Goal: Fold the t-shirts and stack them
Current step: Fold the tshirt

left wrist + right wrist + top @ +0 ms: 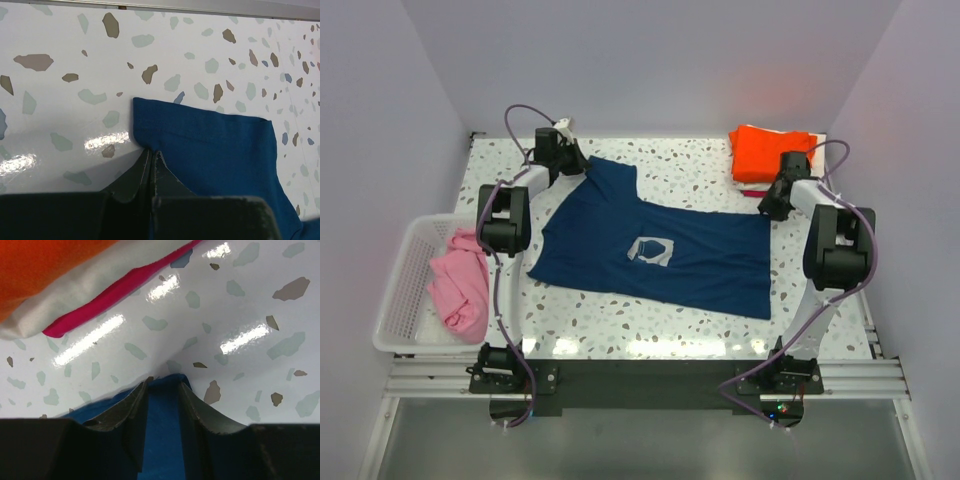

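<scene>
The navy blue t-shirt (655,250) lies spread on the table, pale square print up. My left gripper (582,168) is at its far left sleeve; in the left wrist view the gripper (151,152) is shut, pinching the hem of the navy cloth (210,150). My right gripper (767,208) is at the shirt's far right corner. There its jaws (164,385) stand a little apart, straddling the navy corner (162,430). The pink t-shirt (460,282) lies crumpled in the basket. The folded orange (50,265), white (85,287) and red (115,292) shirts are stacked at the far right.
The white slatted basket (400,300) sits off the table's left edge. The folded stack (770,152) lies just beyond the right gripper. Speckled tabletop (650,325) shows in front of the navy shirt, with walls close on three sides.
</scene>
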Controlling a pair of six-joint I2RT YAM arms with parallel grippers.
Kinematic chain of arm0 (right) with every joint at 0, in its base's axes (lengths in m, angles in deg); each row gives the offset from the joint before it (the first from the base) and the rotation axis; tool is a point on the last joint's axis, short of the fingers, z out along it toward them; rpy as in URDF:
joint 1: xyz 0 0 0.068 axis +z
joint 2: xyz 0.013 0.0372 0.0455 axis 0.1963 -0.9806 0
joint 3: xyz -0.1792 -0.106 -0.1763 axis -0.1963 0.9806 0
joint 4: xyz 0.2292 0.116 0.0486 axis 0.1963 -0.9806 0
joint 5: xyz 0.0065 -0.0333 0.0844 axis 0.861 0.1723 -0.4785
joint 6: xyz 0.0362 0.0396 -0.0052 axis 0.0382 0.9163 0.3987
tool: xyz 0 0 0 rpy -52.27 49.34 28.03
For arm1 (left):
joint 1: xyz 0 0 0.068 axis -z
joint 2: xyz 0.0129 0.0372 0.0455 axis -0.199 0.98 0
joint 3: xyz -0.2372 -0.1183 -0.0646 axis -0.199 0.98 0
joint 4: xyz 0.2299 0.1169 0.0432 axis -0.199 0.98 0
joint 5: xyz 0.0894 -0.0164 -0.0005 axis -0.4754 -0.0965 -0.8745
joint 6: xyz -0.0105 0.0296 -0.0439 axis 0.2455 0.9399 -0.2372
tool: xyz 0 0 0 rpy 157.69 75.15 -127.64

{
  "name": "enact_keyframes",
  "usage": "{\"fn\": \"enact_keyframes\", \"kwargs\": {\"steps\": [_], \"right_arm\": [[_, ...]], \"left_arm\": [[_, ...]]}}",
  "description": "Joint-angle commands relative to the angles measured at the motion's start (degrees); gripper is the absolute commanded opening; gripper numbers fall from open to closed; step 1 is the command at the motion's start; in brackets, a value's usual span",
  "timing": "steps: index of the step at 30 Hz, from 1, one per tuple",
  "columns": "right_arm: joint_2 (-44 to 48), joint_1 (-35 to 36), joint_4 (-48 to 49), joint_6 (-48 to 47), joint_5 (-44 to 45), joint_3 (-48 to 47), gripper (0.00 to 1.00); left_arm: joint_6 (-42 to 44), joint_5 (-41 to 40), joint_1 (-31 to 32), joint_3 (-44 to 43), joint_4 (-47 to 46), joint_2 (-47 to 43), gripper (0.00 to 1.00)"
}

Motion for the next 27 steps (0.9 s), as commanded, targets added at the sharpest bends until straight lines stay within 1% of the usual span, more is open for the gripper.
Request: {"fn": "enact_keyframes", "kwargs": {"steps": [1,2,4,5,6,7,10,14,22,27], "right_arm": [[-1.9,-0.1,-1.4,-0.3,0.8,-3.4,0.33],[-2.3,-0.2,-1.7,-0.2,0.5,-3.8,0.28],[-2.9,-0.2,-1.7,-0.2,-0.1,-4.5,0.22],[-3.5,-0.1,-1.8,-0.1,-0.1,-4.9,0.15],[-3.6,-0.1,-1.8,-0.1,-0.5,-5.0,0.13],[-4.0,-0.2,-1.8,-0.1,-0.8,-5.6,0.07],[-4.3,-0.2,-1.9,-0.1,-1.2,-6.6,0.00],[-4.2,-0.2,-1.3,0.2,-2.7,-7.8,0.00],[-2.1,-0.4,-0.2,0.0,-2.1,-8.0,0.00],[-0.4,-1.1,0.7,-0.3,-3.4,-6.7,0.00]], "left_arm": [[-0.7,0.7,-1.0,-1.8,-1.7,0.9,0.00],[-0.9,0.9,-1.0,-1.7,-1.9,0.9,0.00],[-2.1,2.0,-1.1,-1.2,-3.0,0.6,0.00],[-2.6,2.3,-1.3,-0.9,-3.8,0.4,0.00],[-4.0,3.4,-1.4,-0.4,-5.6,0.1,0.00],[-4.9,3.8,-1.4,0.7,-6.7,-0.6,0.00],[-7.8,4.9,-2.1,1.6,-10.4,-1.9,0.00],[-10.9,6.3,-2.8,0.9,-14.2,-3.6,0.00],[-13.8,8.4,-3.6,-2.2,-15.6,-3.9,0.00],[-17.0,10.9,-4.2,-1.2,-19.0,-4.9,0.00]]}}
